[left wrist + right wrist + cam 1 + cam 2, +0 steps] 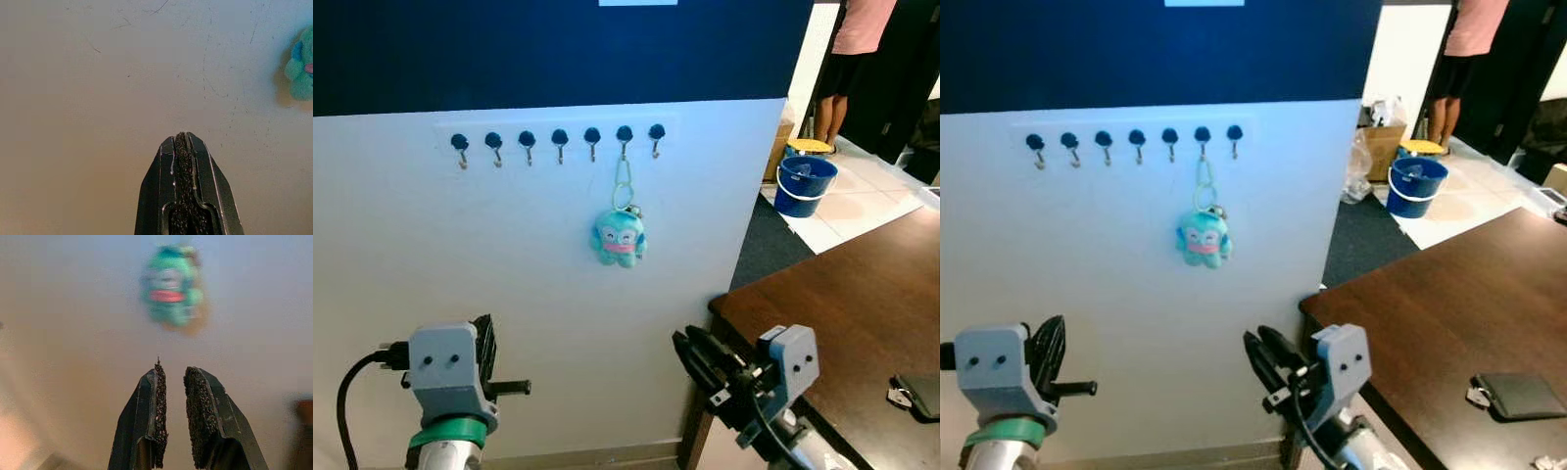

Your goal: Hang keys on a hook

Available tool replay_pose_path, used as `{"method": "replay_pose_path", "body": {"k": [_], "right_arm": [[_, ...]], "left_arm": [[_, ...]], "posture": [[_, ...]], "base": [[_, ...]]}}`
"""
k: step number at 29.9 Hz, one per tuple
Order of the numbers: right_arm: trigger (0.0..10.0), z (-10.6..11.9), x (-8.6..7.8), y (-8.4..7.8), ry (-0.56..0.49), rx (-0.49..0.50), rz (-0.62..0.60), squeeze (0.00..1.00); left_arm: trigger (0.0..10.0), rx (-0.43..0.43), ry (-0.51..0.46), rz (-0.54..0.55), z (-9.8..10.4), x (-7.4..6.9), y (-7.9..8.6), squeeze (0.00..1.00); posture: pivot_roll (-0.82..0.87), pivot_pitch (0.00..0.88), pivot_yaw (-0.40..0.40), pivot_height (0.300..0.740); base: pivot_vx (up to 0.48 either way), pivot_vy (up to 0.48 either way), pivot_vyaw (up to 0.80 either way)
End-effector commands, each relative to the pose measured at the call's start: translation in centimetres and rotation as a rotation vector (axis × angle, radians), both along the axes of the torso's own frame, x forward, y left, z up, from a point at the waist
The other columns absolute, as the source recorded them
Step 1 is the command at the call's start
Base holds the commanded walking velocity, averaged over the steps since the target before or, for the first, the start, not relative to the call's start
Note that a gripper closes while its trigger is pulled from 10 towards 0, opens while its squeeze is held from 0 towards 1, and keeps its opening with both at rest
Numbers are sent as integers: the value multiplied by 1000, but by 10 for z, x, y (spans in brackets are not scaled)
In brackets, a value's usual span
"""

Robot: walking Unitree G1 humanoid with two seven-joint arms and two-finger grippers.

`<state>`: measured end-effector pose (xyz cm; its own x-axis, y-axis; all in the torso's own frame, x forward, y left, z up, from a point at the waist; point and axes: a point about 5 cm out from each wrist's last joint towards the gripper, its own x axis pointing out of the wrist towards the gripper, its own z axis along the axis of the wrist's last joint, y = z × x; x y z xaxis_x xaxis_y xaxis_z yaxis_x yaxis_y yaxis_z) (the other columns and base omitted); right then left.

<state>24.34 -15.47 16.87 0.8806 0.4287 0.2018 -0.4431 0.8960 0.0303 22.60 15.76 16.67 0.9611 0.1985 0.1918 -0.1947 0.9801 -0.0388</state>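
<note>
Ahead of both my grippers stands a white wall with a dark blue band across its top, and off to the right of my right gripper a brown table juts out from the wall's corner. Past that table, farther to my right, a person stands on the tiled floor near a blue bucket. High on the wall above my grippers runs a row of hooks. My left gripper is held low, pointing at bare wall, its fingers pressed together with nothing between them. My right gripper is also low, just beside the table's corner, its fingers slightly apart and empty. The keys, a ring with a teal plush toy, hang from the second hook from the right, above and between my two grippers, well clear of both.
</note>
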Motion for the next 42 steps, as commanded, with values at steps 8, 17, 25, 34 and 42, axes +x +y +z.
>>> {"method": "replay_pose_path", "body": {"k": [8, 17, 25, 34, 42], "right_arm": [[10000, -24, 34, -17, 81, -56, -34, 0], [10000, -39, 54, -35, 130, -141, -24, 0], [10000, -35, 62, -28, 88, -73, -82, 0], [10000, 12, 45, 10, -164, 49, 20, 0], [10000, 17, 37, 14, -245, 29, 0, 0]], "left_arm": [[10000, 4, 5, 11, -4, 8, 4, 0], [10000, 24, -15, 20, 0, 16, 12, 0], [10000, 23, 40, 34, -19, 15, 15, 0], [10000, -114, 155, 44, -46, 22, 19, 0], [10000, -206, 50, 48, -34, 22, 18, 0]], "posture": [[-100, 13, 143, 740], [-95, 12, 124, 740], [-91, 10, 108, 740], [-98, 12, 111, 740], [-101, 9, 111, 740]], "base": [[0, 0, 0], [0, 0, 0], [0, 0, 0], [0, 0, 0], [0, 0, 0]]}}
